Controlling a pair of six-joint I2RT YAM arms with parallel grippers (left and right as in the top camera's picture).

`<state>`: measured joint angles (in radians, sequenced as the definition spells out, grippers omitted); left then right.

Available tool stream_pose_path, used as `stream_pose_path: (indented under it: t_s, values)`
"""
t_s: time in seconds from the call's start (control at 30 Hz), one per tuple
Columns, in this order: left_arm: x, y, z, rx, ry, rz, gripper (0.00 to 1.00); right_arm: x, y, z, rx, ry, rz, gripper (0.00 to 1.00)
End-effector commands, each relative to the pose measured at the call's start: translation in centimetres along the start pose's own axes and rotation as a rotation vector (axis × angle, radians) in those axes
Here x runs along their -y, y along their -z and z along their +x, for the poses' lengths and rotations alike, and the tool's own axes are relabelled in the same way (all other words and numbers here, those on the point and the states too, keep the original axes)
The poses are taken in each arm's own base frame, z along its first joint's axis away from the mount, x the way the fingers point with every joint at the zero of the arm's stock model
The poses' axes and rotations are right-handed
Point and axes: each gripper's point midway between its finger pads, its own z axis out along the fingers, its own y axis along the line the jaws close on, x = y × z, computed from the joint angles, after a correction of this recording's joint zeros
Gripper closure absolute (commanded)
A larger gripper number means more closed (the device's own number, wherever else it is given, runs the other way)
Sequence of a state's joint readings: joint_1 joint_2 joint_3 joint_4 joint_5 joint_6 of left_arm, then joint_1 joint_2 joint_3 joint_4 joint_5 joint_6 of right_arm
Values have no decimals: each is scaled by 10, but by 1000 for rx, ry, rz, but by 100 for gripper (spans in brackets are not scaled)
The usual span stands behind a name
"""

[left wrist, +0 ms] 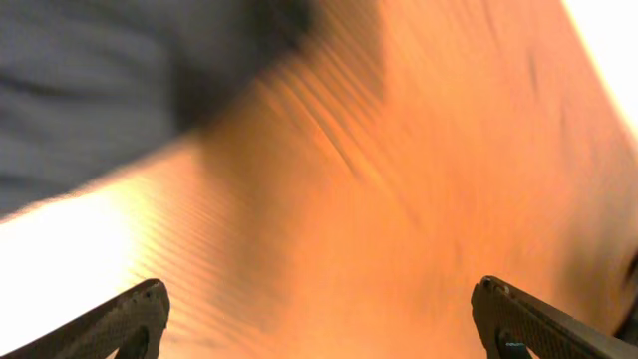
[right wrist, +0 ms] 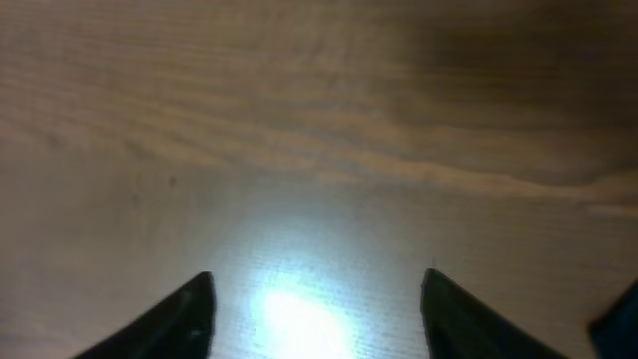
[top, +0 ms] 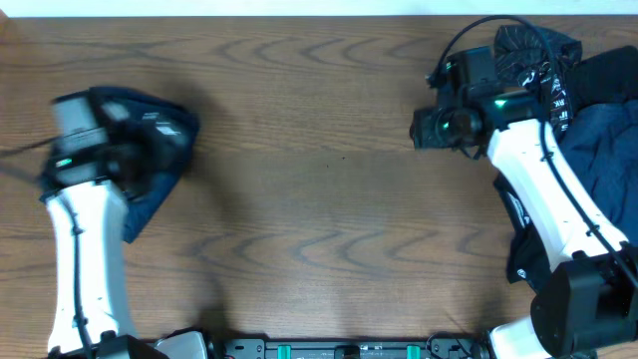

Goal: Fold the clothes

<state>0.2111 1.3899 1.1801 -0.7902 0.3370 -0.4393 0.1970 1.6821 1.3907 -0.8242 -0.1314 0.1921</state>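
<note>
A folded navy garment (top: 159, 150) lies at the table's left, partly under my left arm. My left gripper (top: 100, 155) hovers over it; in the left wrist view the fingers (left wrist: 319, 309) are wide open and empty over bare wood, with blurred navy cloth (left wrist: 90, 90) at the upper left. A pile of dark clothes (top: 598, 150) sits at the far right, with a black white-printed piece (top: 543, 60) on top. My right gripper (top: 424, 128) is left of the pile, open and empty over bare table (right wrist: 314, 299).
The wooden table (top: 329, 199) spans the whole view. The arm bases and a rail sit along the front edge (top: 339, 349). A black cable (top: 469, 35) loops above the right wrist.
</note>
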Motion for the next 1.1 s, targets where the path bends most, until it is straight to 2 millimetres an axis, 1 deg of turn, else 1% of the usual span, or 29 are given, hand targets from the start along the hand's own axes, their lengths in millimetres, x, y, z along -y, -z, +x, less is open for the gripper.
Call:
stream_pose_path:
  t_s: [0.0, 0.03, 0.1, 0.13, 0.17, 0.2, 0.23, 0.27, 0.33, 0.37, 0.4, 0.47, 0.53, 0.57, 0.6, 0.63, 0.7, 0.77, 0.83, 0.93, 1.07]
  values:
    - [28, -8, 42, -116, -383, 31, 2, 10, 7, -10, 29, -33, -33, 30]
    - [26, -9, 52, -141, -418, -8, 2, 14, 11, -8, 20, -47, -34, 30]
    - [13, -5, 62, -158, -414, -112, 2, 24, 23, -3, 14, -75, -22, 44]
    - [6, -1, 65, -161, -400, -156, 2, 28, 33, -3, 27, -87, -17, 47]
    - [1, 5, 69, -165, -399, -182, 2, 31, 46, -5, 53, -94, -11, 47]
    - [-2, 11, 72, -165, -402, -195, 2, 34, 57, -7, 84, -95, 0, 46]
    - [-4, 20, 74, -157, -404, -201, 2, 38, 75, -9, 131, -101, 26, 45]
    - [-4, 28, 75, -137, -407, -195, 2, 40, 87, -10, 160, -113, 47, 44]
    - [1, 47, 75, -65, -421, -155, 2, 43, 118, -9, 240, -128, 87, 42]
    - [5, 60, 75, -6, -446, -122, 2, 40, 133, -6, 281, -126, 91, 40]
    - [9, 71, 75, 52, -473, -89, 2, 36, 147, -2, 319, -115, 84, 37]
    - [17, 98, 78, 197, -545, -9, 2, 32, 167, 9, 384, -106, 89, 34]
    - [21, 124, 83, 339, -568, 67, 2, 36, 185, 25, 461, -128, 132, 30]
    - [20, 138, 86, 418, -574, 100, 2, 42, 193, 36, 508, -163, 170, 29]
    - [18, 150, 87, 492, -575, 124, 2, 49, 199, 46, 553, -212, 204, 16]
    - [18, 163, 87, 564, -574, 152, 2, 56, 206, 55, 608, -263, 228, 1]
    - [18, 190, 94, 676, -579, 213, 2, 61, 219, 69, 701, -328, 216, 1]
    - [14, 212, 103, 757, -581, 257, 2, 61, 226, 85, 737, -340, 183, 1]
    - [10, 230, 111, 825, -582, 293, 2, 64, 231, 102, 746, -340, 180, 1]
    - [4, 247, 121, 898, -582, 332, 2, 69, 235, 129, 720, -338, 191, 1]
    - [1, 257, 127, 938, -582, 354, 2, 76, 229, 159, 650, -334, 219, 1]
